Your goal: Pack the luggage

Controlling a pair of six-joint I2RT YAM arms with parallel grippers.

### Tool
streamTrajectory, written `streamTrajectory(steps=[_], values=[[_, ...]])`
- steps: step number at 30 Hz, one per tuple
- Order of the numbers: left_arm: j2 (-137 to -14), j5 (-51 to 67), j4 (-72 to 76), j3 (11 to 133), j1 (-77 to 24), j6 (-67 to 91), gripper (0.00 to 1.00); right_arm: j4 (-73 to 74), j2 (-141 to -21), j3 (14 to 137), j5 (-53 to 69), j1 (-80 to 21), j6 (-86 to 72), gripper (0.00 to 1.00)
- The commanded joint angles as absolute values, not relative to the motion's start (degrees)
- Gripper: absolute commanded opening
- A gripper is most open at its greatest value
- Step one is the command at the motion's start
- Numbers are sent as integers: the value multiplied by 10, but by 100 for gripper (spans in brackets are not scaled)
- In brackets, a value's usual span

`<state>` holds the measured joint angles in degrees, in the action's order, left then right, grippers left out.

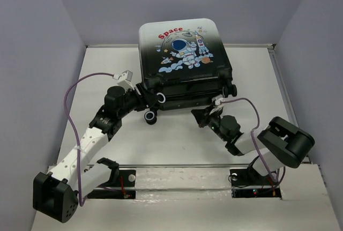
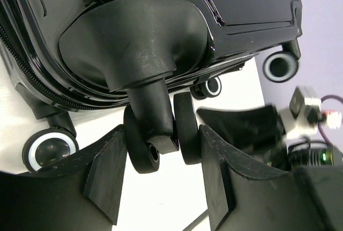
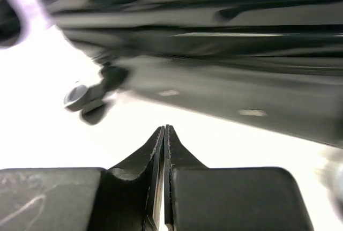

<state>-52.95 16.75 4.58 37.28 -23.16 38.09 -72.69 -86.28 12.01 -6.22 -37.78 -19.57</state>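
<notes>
Left fingers [image 2: 110, 172] clamp caster [image 2: 153, 124]; luggage [image 1: 185, 54] wheels face arms.

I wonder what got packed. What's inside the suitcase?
You can't see inside. The suitcase lies with its two halves closed together and the astronaut print facing up, so anything packed is covered. Only the outside shows: the shell and the caster wheels.

White table [image 1: 177, 145], matte, plain. Pale grey walls [image 1: 32, 54] enclose table at left, back and right. Glossy strip [image 1: 182, 180] spans table's near edge.
</notes>
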Motion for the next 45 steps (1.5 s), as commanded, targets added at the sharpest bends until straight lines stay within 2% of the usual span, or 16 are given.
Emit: streamTrajectory(steps=[1, 4, 7, 8, 10, 11, 14, 19, 24, 28, 34, 45], values=[[-508, 259, 136, 393, -244, 369, 6, -837, -858, 131, -136, -454, -178, 7], [-493, 244, 123, 395, -243, 362, 6, -827, -818, 82, -204, -428, -194, 7], [-488, 244, 120, 392, -243, 365, 6, -761, -751, 61, -186, -379, -248, 7], [-486, 244, 120, 391, -243, 366, 6, -685, -738, 67, -173, -336, -259, 8], [-483, 243, 121, 391, -242, 368, 6, -656, -719, 67, -141, -299, -272, 13], [-481, 242, 121, 392, -240, 370, 6, -644, -703, 61, -121, -255, -281, 19], [-475, 237, 120, 396, -237, 373, 6, -598, -679, 73, -58, -210, -283, 47], [-468, 231, 121, 405, -236, 372, 6, -618, -700, 93, -3, -151, -261, 57], [-463, 232, 119, 401, -236, 377, 6, -774, -811, 112, 123, -120, -252, 60], [-462, 244, 119, 389, -236, 381, 6, -820, -872, 153, 185, -120, -249, 59], [-455, 243, 94, 388, -234, 369, 6, -874, -911, 169, 192, -120, -235, 53], [-457, 233, 100, 374, -234, 373, 6, -889, -883, 158, 180, -120, -234, 7]])
